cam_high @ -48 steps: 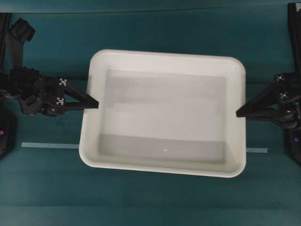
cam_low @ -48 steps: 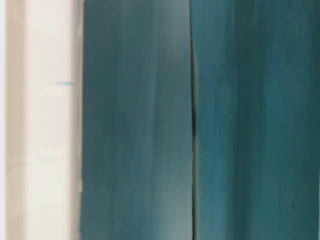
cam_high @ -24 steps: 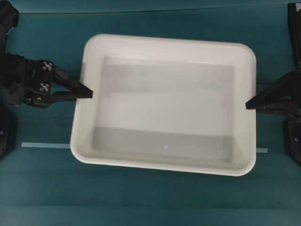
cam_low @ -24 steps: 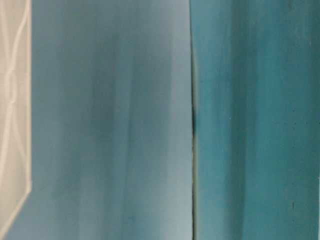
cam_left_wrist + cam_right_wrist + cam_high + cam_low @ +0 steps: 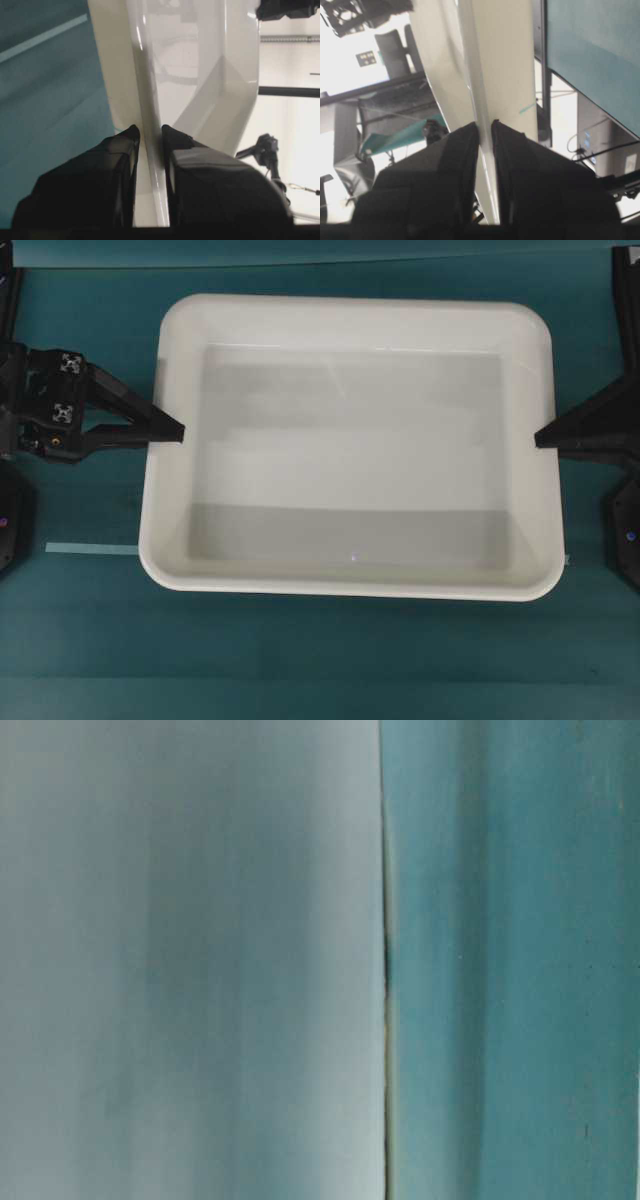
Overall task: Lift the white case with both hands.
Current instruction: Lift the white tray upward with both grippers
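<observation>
The white case (image 5: 350,450) is a large glossy tray filling the middle of the overhead view, held up off the teal table. My left gripper (image 5: 178,432) is shut on the rim of its left side. In the left wrist view the two black fingers pinch that rim (image 5: 150,145) between them, left gripper (image 5: 149,131). My right gripper (image 5: 541,437) is shut on the right rim. In the right wrist view the thin white rim (image 5: 485,150) runs between its fingers, right gripper (image 5: 485,125). The case's inside holds nothing.
The teal table (image 5: 90,640) lies below, with a pale tape strip (image 5: 90,549) at the left partly hidden by the case. Black arm bases stand at the left edge (image 5: 8,530) and right edge (image 5: 625,540). The table-level view is a blur of grey and teal.
The case looks larger and has shifted up in the overhead view, rising toward the camera with both grippers on its rims. In the table-level view the white edge has gone out of frame.
</observation>
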Controlling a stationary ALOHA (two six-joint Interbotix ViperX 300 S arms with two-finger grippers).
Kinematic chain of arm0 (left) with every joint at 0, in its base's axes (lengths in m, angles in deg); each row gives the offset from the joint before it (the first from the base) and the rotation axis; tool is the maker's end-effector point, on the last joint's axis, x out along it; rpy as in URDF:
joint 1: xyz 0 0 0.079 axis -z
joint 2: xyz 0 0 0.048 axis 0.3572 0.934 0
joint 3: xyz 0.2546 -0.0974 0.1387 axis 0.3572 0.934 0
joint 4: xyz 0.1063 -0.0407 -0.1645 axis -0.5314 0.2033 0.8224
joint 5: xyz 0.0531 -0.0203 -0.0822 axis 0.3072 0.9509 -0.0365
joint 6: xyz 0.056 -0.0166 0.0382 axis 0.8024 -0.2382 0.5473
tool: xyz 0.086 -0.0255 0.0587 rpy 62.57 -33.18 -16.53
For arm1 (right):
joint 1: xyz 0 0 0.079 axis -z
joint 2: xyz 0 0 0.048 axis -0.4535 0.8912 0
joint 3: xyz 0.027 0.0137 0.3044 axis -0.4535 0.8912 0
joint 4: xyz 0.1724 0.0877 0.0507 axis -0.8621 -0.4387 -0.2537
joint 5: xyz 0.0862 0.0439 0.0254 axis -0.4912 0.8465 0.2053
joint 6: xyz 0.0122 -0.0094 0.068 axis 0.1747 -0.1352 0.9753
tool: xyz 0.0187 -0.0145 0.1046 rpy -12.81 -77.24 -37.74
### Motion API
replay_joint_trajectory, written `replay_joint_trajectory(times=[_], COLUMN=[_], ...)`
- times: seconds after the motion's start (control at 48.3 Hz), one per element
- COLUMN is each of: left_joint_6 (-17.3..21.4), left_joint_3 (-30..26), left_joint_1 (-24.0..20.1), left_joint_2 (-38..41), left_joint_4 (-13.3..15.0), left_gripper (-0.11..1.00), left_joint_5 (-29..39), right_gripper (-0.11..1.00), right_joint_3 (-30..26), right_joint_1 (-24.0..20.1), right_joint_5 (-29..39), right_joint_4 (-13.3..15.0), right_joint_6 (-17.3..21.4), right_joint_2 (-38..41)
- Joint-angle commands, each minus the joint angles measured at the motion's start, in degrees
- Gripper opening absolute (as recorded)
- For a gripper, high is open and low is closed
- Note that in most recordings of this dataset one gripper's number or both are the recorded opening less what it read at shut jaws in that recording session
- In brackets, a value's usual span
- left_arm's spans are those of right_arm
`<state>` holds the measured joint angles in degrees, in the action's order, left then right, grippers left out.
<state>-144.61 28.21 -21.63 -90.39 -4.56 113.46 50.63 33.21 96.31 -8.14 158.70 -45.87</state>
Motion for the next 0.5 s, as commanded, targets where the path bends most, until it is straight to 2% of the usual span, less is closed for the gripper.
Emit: replay_joint_trajectory(times=[0.0, 0.477], left_joint_6=[0.0, 0.3], left_joint_3=[-2.3, -1.5], left_joint_1=[0.7, 0.4], left_joint_2=[1.2, 1.3], left_joint_4=[-0.1, -0.3], left_gripper=[0.12, 0.12], left_joint_5=[-0.8, -0.7], right_gripper=[0.11, 0.11], right_joint_3=[-1.5, -0.6], right_joint_1=[0.7, 0.7], right_joint_5=[-0.4, 2.1], right_joint_4=[-0.1, 0.2], right_joint_6=[0.1, -0.4], right_joint_2=[1.1, 1.9])
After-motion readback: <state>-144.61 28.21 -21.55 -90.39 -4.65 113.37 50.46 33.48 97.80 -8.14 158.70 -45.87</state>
